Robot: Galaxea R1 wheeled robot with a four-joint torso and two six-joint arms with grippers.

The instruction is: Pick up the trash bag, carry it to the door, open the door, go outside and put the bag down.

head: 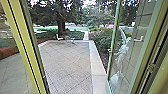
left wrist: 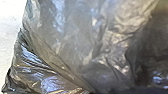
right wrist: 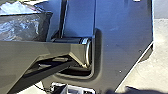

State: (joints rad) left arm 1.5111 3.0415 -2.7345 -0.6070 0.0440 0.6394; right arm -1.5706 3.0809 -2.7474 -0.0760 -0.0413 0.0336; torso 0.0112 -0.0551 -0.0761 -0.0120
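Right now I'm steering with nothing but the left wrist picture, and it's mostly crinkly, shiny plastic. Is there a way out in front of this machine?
Observer: Yes, the head view shows a glass door standing open on the right side of the doorway.
Operator: Lovely! What would it roll out onto?
Observer: Paving, laid in a pattern of slanting lines.
Operator: And does the other arm's camera catch any plastic like mine?
Observer: It does: the right wrist view has dark, shiny plastic with something whitish at its top.
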